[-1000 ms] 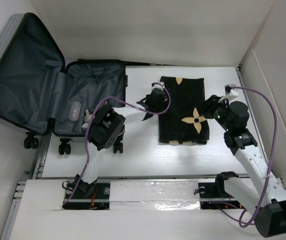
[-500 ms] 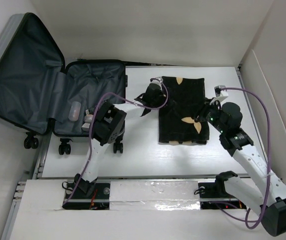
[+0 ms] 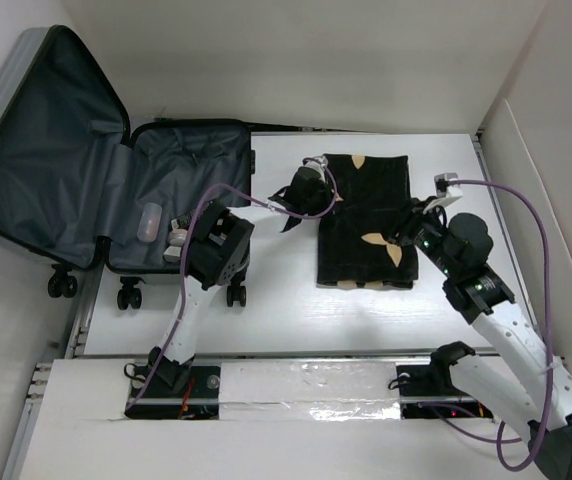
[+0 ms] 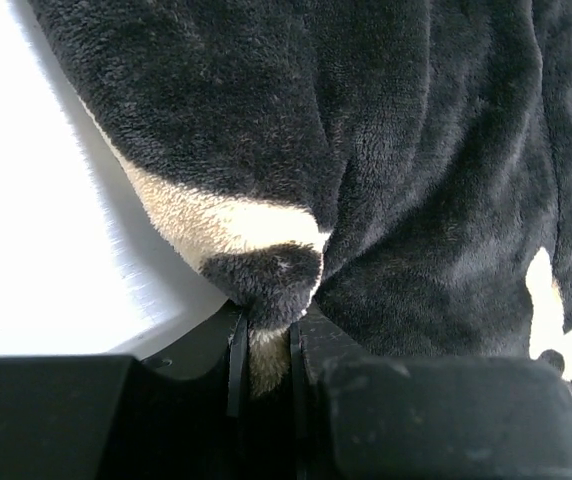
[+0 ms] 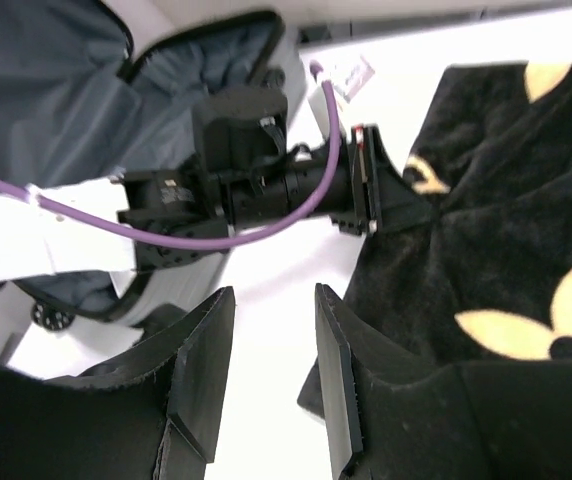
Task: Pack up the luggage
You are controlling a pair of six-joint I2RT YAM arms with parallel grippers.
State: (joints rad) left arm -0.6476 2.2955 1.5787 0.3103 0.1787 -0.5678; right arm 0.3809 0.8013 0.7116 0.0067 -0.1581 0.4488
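Observation:
The luggage [image 3: 56, 150] lies open at the left, its grey lid leaning back and its lined base [image 5: 66, 90] on the table. A black folded cloth [image 3: 371, 215] with tan flower motifs lies at mid-table. My left gripper [image 3: 318, 196] is at the cloth's left edge, shut on a bunched fold of it [image 4: 266, 290]. The fold sits pinched between the left gripper [image 4: 266, 335] fingers. My right gripper [image 3: 404, 232] hovers over the cloth's right side. In the right wrist view the right gripper [image 5: 274, 295] is open and holds nothing, with the cloth [image 5: 486, 230] just right of it.
A pale pouch [image 3: 149, 220] and small items [image 3: 178, 236] lie in the luggage base. The suitcase wheels [image 3: 129, 295] stand at the table's left edge. A purple cable [image 5: 166, 235] runs along the left arm. White walls close in the back and right.
My left gripper has closed on the cloth's left edge. The right arm has swung left, bringing its gripper over the cloth's right side.

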